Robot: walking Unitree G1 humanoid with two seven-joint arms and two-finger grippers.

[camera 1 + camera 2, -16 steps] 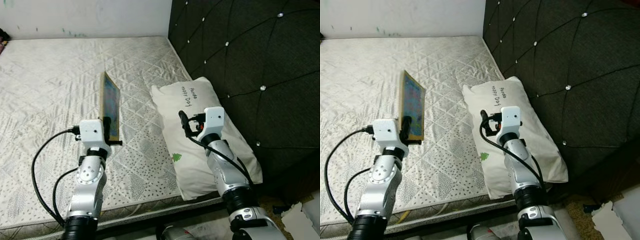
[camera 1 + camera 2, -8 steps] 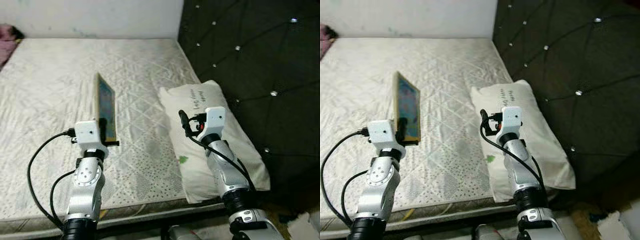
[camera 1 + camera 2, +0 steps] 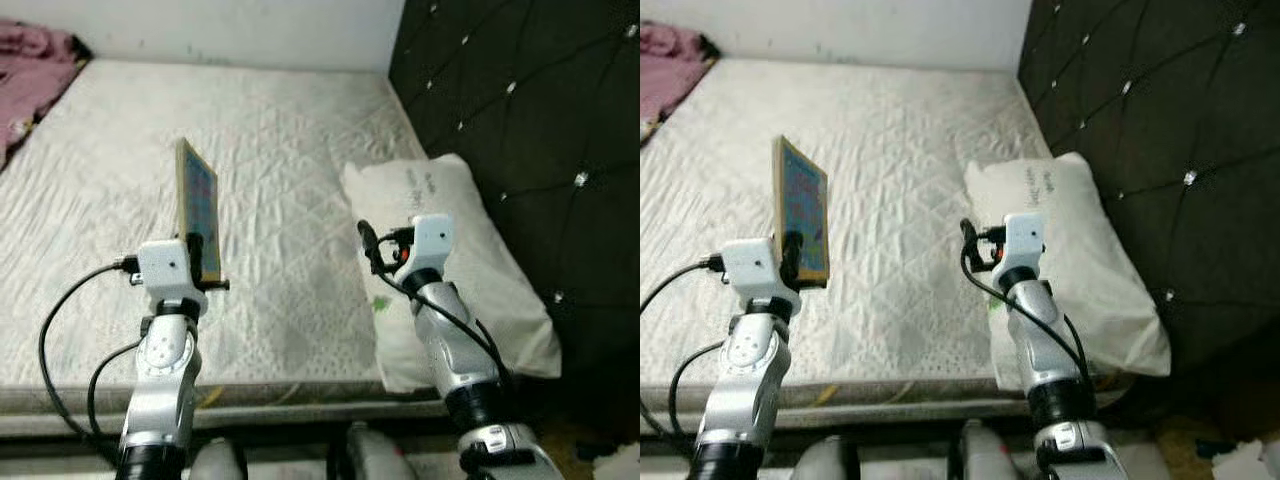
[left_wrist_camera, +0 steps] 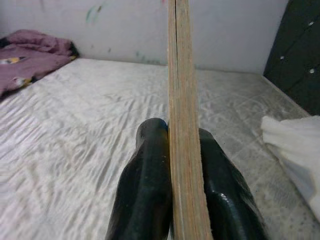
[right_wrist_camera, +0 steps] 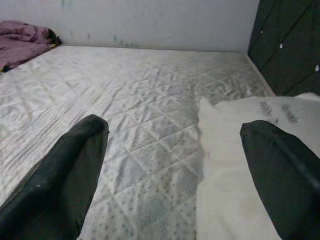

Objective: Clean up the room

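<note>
Looking from the far left, there is a pink blanket (image 3: 30, 60) bunched at the edge of the bare quilted mattress (image 3: 290, 150), up by the white wall (image 4: 100, 25). Next comes the left gripper (image 4: 172, 150), its two black fingers (image 4: 145, 165) pressed together on the lower edge of a thin wooden board with a bright printed face, held upright and edge-on above the mattress, near its front side. In the left wrist view the board's wooden edge runs straight up between the pads, flat and unbent.

It looks stiff enough to stand from that one pinch, light, and probably a bit slick on the face; I reckon a grip low on the edge, as here, lets it swing or slide if the arm jerks, so a hold nearer the middle of the side would be steadier.

Further right, the right gripper (image 5: 170, 175) hangs above the mattress with its fingers spread wide and nothing between them, just beside the white pillow (image 3: 470, 260). The pillow lies soft and slumped against the dark tufted headboard (image 3: 540, 120), some writing on its upper end.
</note>
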